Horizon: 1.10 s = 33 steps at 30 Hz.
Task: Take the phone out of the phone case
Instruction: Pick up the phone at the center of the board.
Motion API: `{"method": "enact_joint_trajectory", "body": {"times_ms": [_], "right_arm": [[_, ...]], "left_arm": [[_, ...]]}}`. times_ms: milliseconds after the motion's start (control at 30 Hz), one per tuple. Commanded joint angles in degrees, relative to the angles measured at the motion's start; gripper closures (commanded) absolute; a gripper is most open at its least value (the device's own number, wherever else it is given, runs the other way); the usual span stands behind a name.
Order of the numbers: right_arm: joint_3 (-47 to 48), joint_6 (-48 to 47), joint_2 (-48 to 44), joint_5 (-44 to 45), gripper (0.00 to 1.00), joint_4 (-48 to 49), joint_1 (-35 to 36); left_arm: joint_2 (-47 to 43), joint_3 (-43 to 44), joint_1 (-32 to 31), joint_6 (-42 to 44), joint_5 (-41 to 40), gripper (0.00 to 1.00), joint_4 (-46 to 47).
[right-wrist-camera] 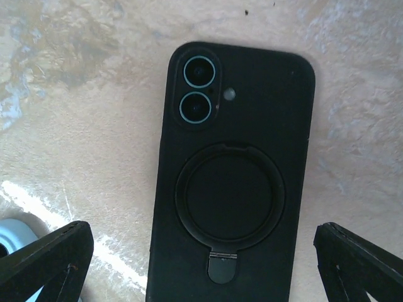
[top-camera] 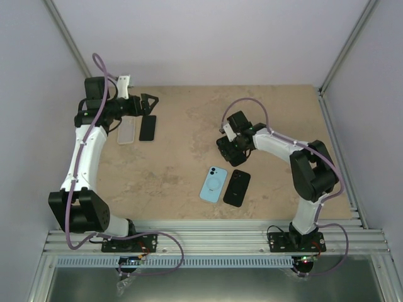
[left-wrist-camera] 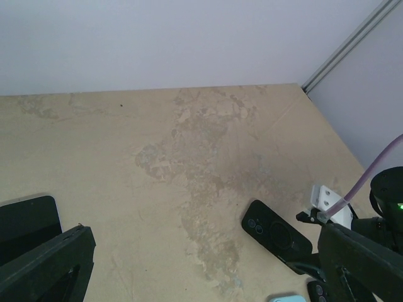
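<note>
The black phone (right-wrist-camera: pixel 236 170) lies back up on the table (right-wrist-camera: pixel 75 126), inside its dark case, beside a blue phone (top-camera: pixel 213 184). The right pincer (right-wrist-camera: pixel 201 236) hangs over it, fingers wide apart, probably ready to grab its sides. The left pincer (left-wrist-camera: pixel 204 233) is wide apart too, empty.

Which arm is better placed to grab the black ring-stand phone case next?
Right: the right gripper is open with the black ring-stand phone case framed between its fingers; the left gripper is far off.
</note>
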Motion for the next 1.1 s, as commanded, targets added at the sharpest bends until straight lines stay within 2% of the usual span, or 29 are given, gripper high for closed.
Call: {"method": "enact_joint_trajectory", "body": {"times_ms": [0,600,767,1067], "right_arm": [[0.0,2.7,1.6,1.7,0.02,-2.2,0.9],[1.3,4.0,7.3,8.2,0.02,-1.0,1.4],[2.2,3.6,8.7,7.1,0.03,-0.8,1.0],[4.2,4.3,12.3,0.3,0.11,-4.8,-2.0]], "left_arm": [[-0.2,-0.2,-0.2,-0.6,-0.2,0.01,1.5],[-1.8,-1.1,-0.1,-1.0,-0.7,0.01,2.3],[-1.8,-1.1,-0.1,-1.2,-1.2,0.00,2.5],[-1.3,-0.5,-0.2,-1.6,-1.7,0.00,2.3]]}}
